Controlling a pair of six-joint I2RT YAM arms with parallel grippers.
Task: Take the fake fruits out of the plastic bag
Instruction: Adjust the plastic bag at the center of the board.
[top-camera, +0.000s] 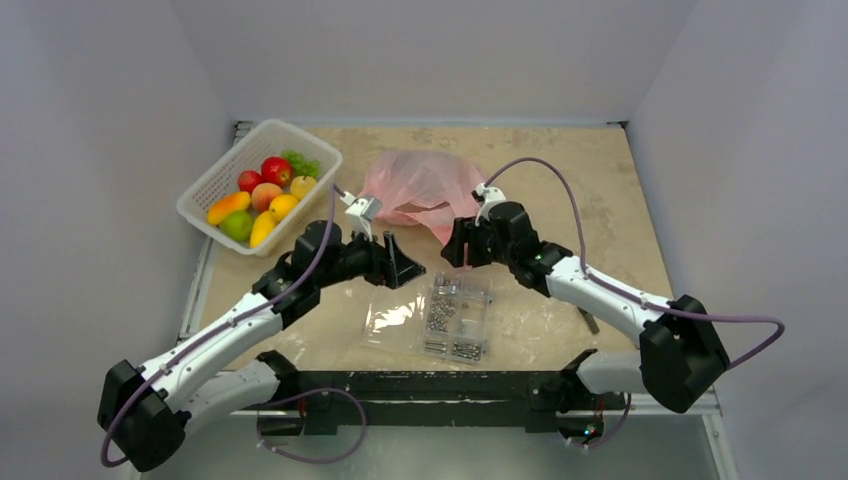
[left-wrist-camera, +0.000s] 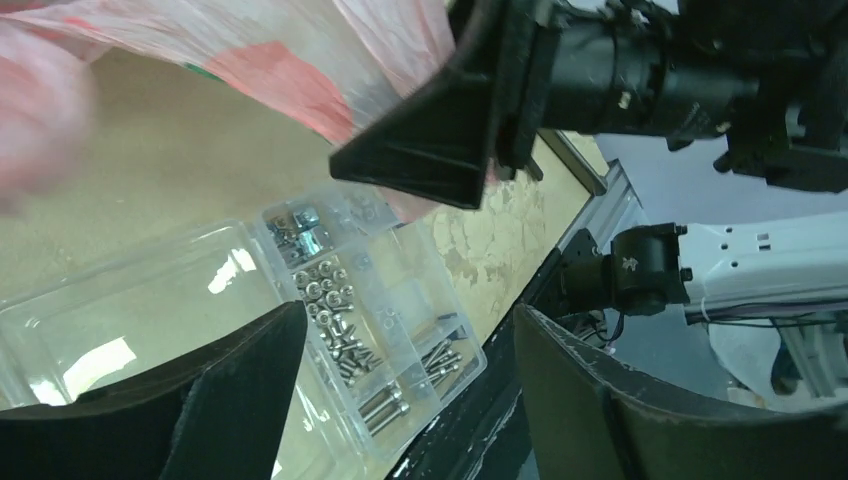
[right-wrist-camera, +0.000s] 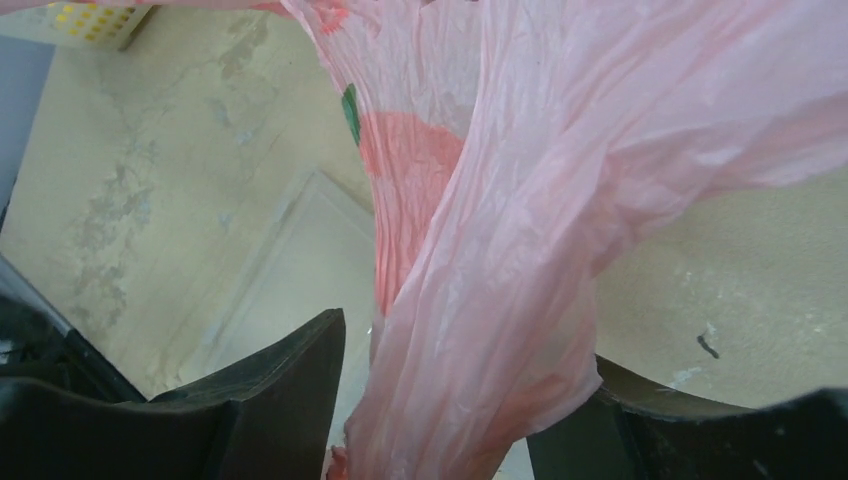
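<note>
Fake fruits, red, yellow, orange and green, lie heaped in a white lattice basket, well off to the far left of the clear case of screws in the top view. The pink plastic bag lies crumpled on the table just beyond the case. One tip of it reaches down to the right gripper, which hangs over the case's far right corner. The left gripper hangs over the case's far left corner, near the bag but apart from it. What the bag holds cannot be told from this view.

In the left wrist view the left fingers stand wide apart with nothing between them. The case lies flat below the gap, its screws sorted into compartments. Beyond the case, one black finger of the right gripper juts in, with the bag's film behind it.

In the right wrist view the right fingers stand apart. A gathered fold of the bag runs down through the gap and fills most of it, bunched loosely rather than pressed flat. A red patch with a small green mark beside it shows on the film. Whether that is print or something inside cannot be told.
</note>
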